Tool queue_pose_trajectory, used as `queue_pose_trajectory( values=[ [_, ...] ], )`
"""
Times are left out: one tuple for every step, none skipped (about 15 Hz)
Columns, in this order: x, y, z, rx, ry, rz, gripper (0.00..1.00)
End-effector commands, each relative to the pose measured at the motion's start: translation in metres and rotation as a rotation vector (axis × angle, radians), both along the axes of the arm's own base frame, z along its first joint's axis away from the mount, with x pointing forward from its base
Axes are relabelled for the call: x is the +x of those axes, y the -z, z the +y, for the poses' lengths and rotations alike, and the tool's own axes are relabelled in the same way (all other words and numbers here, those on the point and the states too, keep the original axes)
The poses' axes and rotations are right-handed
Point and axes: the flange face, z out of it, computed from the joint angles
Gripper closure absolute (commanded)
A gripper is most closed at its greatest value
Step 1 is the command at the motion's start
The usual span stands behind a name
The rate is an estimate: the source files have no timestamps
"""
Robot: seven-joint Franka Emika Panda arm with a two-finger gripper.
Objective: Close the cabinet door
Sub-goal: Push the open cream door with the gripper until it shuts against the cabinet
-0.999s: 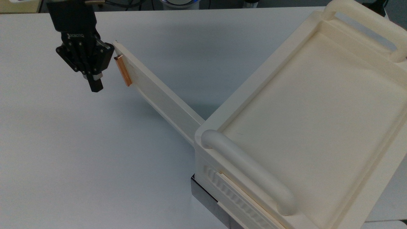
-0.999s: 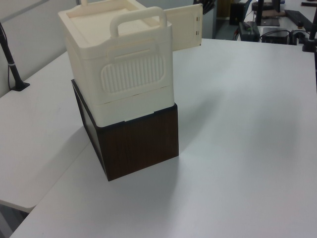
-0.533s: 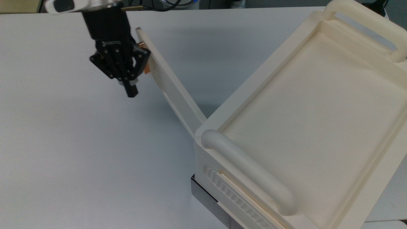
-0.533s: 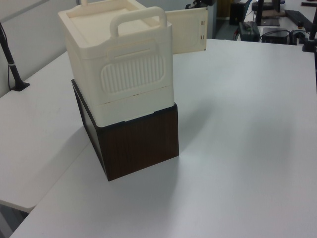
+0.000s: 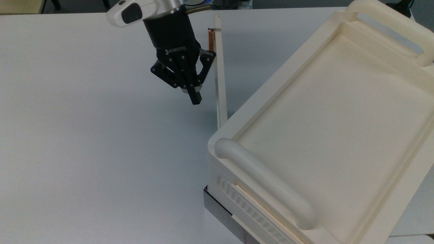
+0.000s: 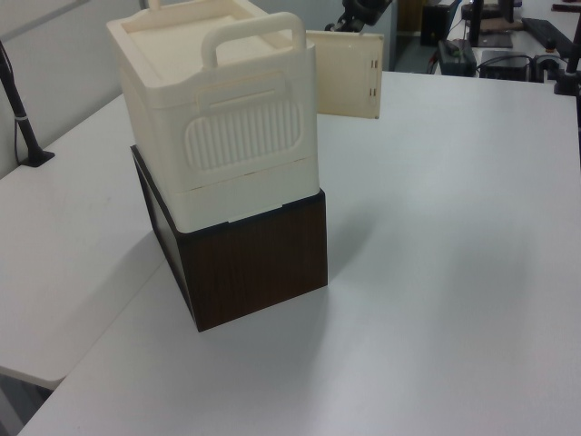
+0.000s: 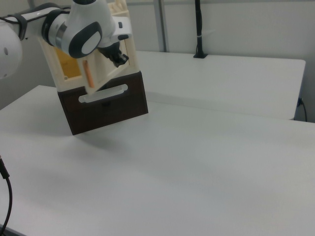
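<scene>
The cabinet (image 5: 271,79) is a cream-white box with a tray-like top at the top view's right. Its cabinet door (image 5: 221,88) stands open, seen edge-on as a thin strip running away from the box's corner. A copper bar handle (image 5: 212,40) sits near the door's far end. My black gripper (image 5: 195,98) hangs shut and empty just left of the door, with its knuckle against the handle side. In the left view the door (image 6: 343,74) sticks out behind the cabinet (image 6: 227,136). In the right view the gripper (image 7: 119,59) is at the door (image 7: 106,73) beside the orange handle (image 7: 87,73).
The cabinet rests on a dark brown wooden box (image 6: 259,259) on a wide white table (image 5: 84,135). A thick tube handle (image 5: 264,183) crosses the cabinet's near end. A black pole (image 7: 198,29) stands at the table's far edge. Desks with equipment (image 6: 490,45) lie beyond.
My gripper has moved right in the top view, pushing on the handle side of the door. The door has swung from a wide angle toward the cabinet.
</scene>
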Motion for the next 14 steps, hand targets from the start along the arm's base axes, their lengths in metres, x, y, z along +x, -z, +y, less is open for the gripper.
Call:
queue_pose_trajectory(
  values=[
    [0.007,0.016,0.032,0.071,-0.003,-0.015,1.0],
    [0.014,0.015,0.045,0.112,0.01,-0.059,1.0],
    [0.021,0.019,0.05,0.131,0.018,-0.073,1.0],
    [0.025,0.021,0.054,0.143,0.018,-0.076,1.0],
    [0.028,0.023,0.061,0.156,0.015,-0.08,1.0],
    [0.031,0.024,0.067,0.172,0.022,-0.098,1.0],
    [0.033,0.023,0.069,0.18,0.036,-0.128,1.0],
    [0.036,0.027,0.077,0.181,0.048,-0.157,1.0],
    [0.038,0.028,0.081,0.179,0.059,-0.186,1.0],
    [0.04,0.033,0.087,0.178,0.062,-0.199,1.0],
    [0.04,0.034,0.089,0.183,0.071,-0.206,1.0],
    [0.041,0.035,0.089,0.186,0.077,-0.205,1.0],
    [0.042,0.04,0.09,0.185,0.078,-0.2,1.0],
    [0.043,0.045,0.09,0.181,0.076,-0.195,1.0]
  ],
)
